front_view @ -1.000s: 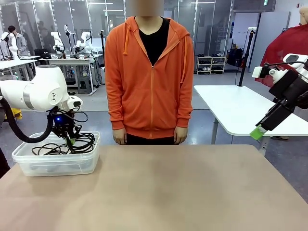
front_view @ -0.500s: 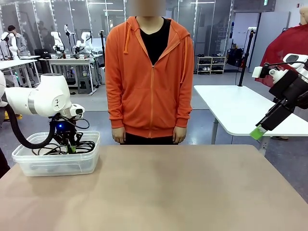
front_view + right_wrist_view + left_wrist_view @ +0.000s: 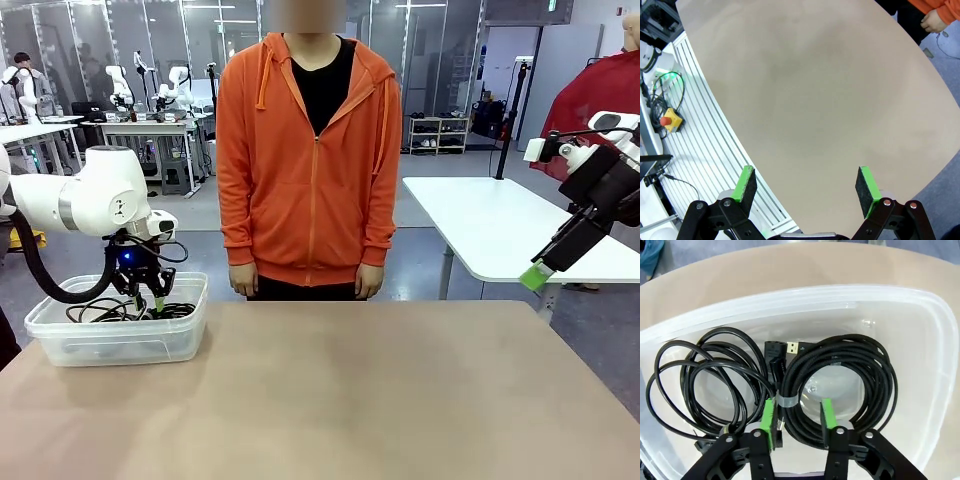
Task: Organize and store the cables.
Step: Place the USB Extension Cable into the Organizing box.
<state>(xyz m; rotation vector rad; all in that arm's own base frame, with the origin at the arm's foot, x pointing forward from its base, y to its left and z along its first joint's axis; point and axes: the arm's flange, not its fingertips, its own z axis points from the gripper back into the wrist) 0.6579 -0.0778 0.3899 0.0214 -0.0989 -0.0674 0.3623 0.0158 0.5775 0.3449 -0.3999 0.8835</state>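
Cables (image 3: 840,375) lie coiled in my clear bin (image 3: 920,320); my left gripper (image 3: 798,416) hangs spread over them, right gripper (image 3: 802,186) spread at 3 o'clock above the surface (image 3: 350,390).

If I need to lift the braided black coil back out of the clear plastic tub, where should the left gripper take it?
Grip the braided black cable coil at its pale band, where the loops are bundled together, so they will probably lift as one. Come straight down from above: the coil lies flat in the clear plastic tub, whose walls block a sideways approach. The left gripper already stands open beside the band.
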